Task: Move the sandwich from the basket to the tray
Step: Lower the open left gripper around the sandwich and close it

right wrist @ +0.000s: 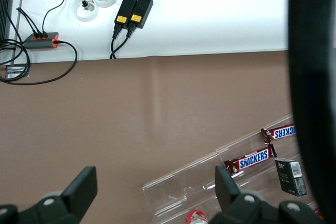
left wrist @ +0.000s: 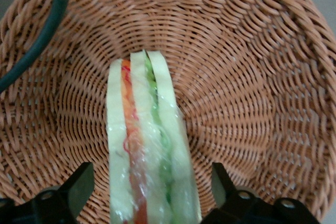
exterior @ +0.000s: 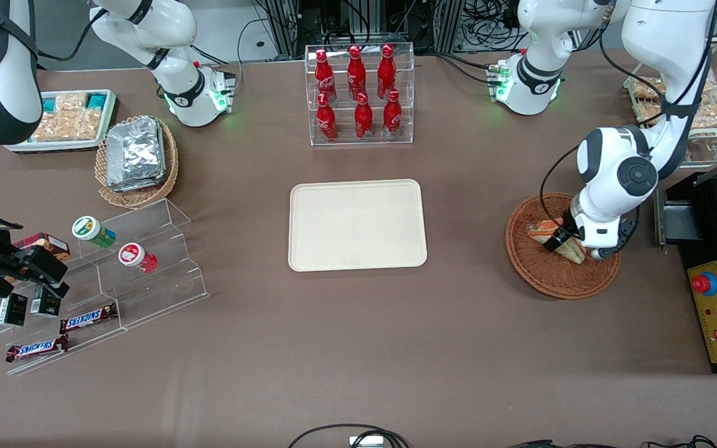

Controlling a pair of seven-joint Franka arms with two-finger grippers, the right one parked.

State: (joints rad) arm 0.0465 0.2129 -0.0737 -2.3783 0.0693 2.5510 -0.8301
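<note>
The left arm's gripper (left wrist: 149, 192) sits low inside the round reddish-brown wicker basket (exterior: 545, 280) near the desk's working-arm end — its fingers (left wrist: 79, 187) spread wide, straddling the clear-wrapped triangular sandwich (left wrist: 147, 145) without touching it, apparently lined up to close on the bread faces. The cream rectangular tray (exterior: 357, 225) waits bare at mid-desk, well apart.

The left arm bends down steeply, wrist pointing downward. Its gripper (left wrist: 149, 192) is low, fingers (left wrist: 79, 184) spread apart, apparently not gripping anything.
</note>
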